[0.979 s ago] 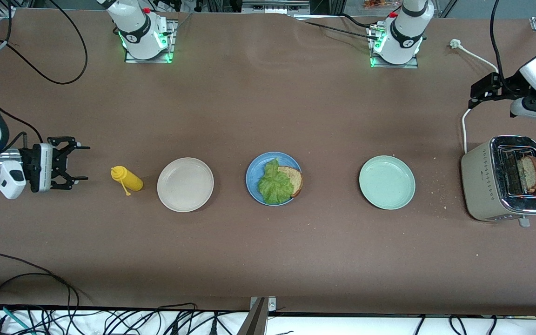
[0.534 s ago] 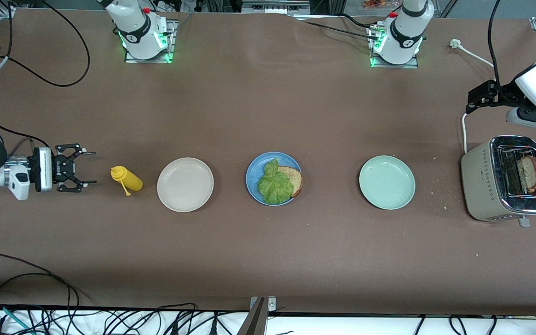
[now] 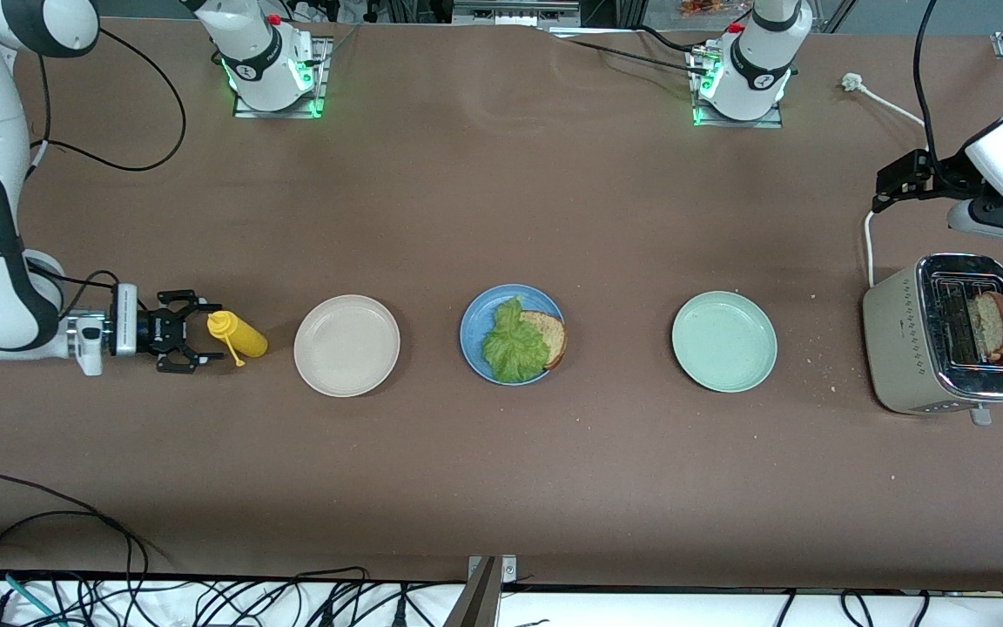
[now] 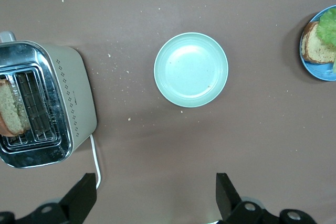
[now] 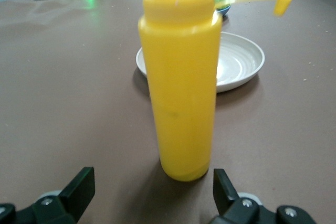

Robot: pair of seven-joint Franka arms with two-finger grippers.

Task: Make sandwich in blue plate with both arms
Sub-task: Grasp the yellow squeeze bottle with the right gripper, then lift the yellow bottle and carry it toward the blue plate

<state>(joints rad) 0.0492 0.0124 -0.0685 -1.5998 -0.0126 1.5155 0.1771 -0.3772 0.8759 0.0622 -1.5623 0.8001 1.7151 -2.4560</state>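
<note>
The blue plate (image 3: 474,315) sits mid-table. On it the sandwich stands as one brown bread slice (image 3: 551,334) with a green lettuce leaf (image 3: 513,347) lying over part of it. Another bread slice (image 3: 994,324) stands in a slot of the toaster (image 3: 902,348). My right gripper (image 3: 198,334) is low at the table, open, its fingertips on either side of an upright yellow squeeze bottle (image 5: 180,82) without touching it. My left gripper (image 4: 156,192) hangs open and empty over bare table and the white cord (image 4: 95,156) beside the toaster (image 4: 79,98).
A beige plate (image 3: 346,345) lies between the bottle (image 3: 240,336) and the blue plate. A pale green plate (image 3: 723,340) lies between the blue plate and the toaster. Crumbs dot the table around the toaster. Cables hang along the table's front edge.
My right gripper has dropped and moved in toward the yellow bottle, still open. My left gripper shifted only slightly at first, then held still.
</note>
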